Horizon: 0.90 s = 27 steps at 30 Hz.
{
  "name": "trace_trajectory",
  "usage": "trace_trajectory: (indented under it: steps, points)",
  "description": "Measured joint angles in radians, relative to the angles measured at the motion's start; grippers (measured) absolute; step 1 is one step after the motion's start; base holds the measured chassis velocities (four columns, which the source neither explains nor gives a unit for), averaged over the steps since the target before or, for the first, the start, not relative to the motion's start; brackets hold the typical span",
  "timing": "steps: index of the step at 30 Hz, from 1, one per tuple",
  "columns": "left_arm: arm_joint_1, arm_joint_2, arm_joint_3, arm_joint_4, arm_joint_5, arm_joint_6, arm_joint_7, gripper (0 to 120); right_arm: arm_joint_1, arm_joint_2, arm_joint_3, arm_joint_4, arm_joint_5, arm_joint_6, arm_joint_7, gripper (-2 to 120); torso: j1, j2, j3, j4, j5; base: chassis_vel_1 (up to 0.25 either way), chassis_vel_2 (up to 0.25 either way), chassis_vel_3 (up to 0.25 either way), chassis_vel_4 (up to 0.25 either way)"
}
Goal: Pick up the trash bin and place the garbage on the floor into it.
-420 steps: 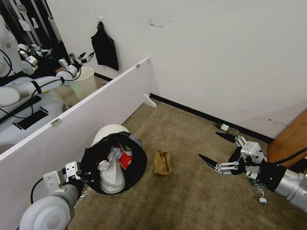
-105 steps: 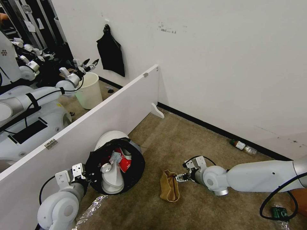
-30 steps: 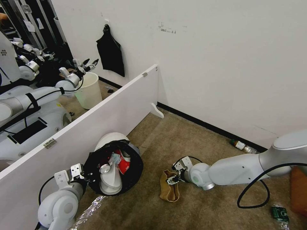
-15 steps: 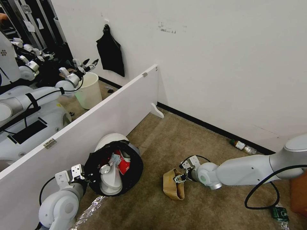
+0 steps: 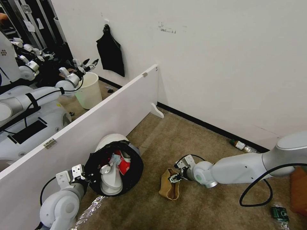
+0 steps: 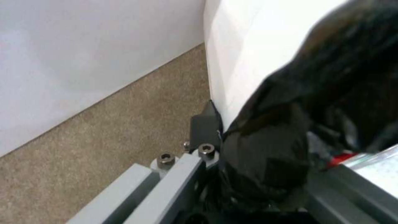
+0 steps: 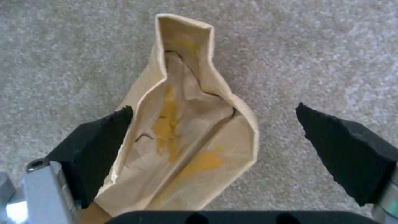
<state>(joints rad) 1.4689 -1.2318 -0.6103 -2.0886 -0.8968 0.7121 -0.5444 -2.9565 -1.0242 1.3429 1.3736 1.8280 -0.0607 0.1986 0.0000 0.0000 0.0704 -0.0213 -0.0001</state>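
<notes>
One crumpled brown paper bag [image 7: 182,146] sits open on the short-pile carpet [image 5: 192,210], long axis running away from the right hand [image 5: 173,178], whose black pads stand wide astride it. Left hand [image 5: 83,174] grips the tilted round bin [image 5: 110,145] by its black-lined rim, mouth toward the camera

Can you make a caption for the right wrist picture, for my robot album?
Right gripper open around a crumpled brown paper bag lying on the carpet.
</notes>
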Motion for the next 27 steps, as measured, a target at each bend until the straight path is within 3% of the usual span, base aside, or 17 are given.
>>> trace_trajectory:
  steps: [17,27]
  points:
    - [-0.002,-0.001,0.002,0.003,0.006,-0.001,-0.001,0,0.0,-0.057,-0.009,-0.048,0.001,-0.023,-0.04,99,0.0,0.0,0.0,-0.0001,0.0,0.0,0.0,0.0,0.0]
    - [-0.003,-0.006,0.002,0.004,0.006,-0.001,-0.001,0,0.0,-0.048,-0.014,-0.053,-0.006,-0.033,-0.057,61,0.0,0.0,0.0,0.0,0.0001,0.0,0.0,0.0,0.0]
